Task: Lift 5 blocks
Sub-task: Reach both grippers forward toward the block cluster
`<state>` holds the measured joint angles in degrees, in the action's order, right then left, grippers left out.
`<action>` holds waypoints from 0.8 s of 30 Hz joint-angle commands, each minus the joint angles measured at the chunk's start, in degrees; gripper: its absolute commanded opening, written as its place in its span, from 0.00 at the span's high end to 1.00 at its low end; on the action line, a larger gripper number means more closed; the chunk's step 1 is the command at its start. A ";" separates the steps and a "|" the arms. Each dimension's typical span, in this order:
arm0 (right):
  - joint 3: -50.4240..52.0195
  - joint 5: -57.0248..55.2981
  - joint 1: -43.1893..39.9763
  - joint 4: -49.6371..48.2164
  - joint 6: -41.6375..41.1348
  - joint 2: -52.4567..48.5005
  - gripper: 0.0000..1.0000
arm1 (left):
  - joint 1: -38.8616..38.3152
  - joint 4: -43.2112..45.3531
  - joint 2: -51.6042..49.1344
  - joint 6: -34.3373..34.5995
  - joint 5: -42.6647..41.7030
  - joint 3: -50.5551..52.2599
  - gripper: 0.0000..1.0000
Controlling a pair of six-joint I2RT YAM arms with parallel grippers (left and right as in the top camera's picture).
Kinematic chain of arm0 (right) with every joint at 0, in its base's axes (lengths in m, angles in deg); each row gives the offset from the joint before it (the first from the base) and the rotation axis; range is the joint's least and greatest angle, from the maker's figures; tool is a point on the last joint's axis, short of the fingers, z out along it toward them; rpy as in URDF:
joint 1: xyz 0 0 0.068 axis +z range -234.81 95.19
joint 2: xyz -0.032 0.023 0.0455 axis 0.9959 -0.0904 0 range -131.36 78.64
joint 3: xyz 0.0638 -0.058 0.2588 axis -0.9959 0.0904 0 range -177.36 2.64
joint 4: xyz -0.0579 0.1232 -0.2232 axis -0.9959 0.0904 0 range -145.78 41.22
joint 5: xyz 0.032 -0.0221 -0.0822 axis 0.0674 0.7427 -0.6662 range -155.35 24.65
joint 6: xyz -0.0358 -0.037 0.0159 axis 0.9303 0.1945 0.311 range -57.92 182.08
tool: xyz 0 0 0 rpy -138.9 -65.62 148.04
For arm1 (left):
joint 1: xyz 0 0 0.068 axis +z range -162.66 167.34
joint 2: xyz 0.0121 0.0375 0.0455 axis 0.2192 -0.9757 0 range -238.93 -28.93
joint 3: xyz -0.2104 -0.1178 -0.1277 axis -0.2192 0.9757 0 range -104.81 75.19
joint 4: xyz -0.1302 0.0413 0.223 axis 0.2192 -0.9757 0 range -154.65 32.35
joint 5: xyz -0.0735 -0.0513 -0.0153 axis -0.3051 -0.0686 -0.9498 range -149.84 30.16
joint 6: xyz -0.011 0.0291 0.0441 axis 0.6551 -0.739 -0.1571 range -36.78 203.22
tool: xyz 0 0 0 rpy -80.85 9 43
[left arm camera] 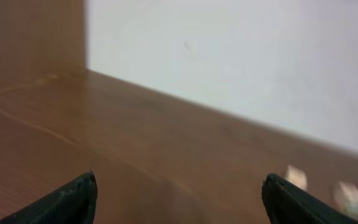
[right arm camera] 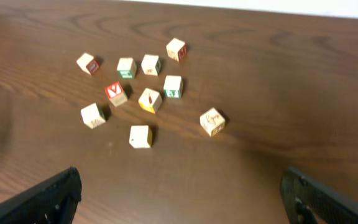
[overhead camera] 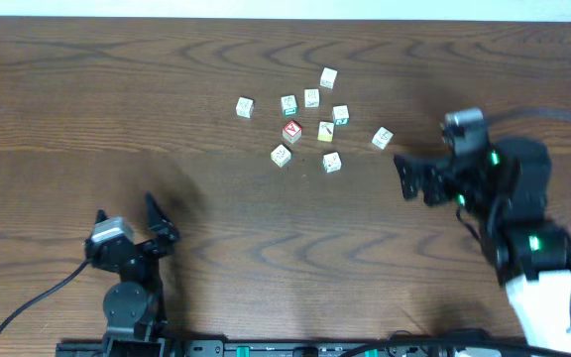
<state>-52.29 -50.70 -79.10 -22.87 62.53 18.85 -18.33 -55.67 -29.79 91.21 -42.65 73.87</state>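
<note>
Several small cream blocks lie scattered at the table's upper middle, among them one (overhead camera: 245,107) at the left, one (overhead camera: 328,77) at the top and one (overhead camera: 382,138) at the right. In the right wrist view they spread ahead of the fingers, the nearest block (right arm camera: 140,136) still apart from them. A red-faced cube (overhead camera: 291,130) and a yellowish cube (overhead camera: 325,131) sit in the middle of the group. My right gripper (overhead camera: 407,177) is open just right of the group, holding nothing. At the lower left, far from the blocks, my left gripper (overhead camera: 127,213) stands open and empty.
The wooden table (overhead camera: 87,89) runs to a pale wall at its far edge. In the left wrist view a blurred block (left arm camera: 296,177) shows past the right finger. Cables trail from both grippers' wrists.
</note>
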 commanded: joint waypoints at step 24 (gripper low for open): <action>-25.42 -5.92 3.69 9.79 -3.72 -27.85 0.01 | 0.20 -16.94 -60.78 -1.77 -40.37 -44.41 0.15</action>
<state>-76.56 -53.17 -74.31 -13.21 60.83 -6.81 -18.33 -73.90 -87.39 89.35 -74.76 30.99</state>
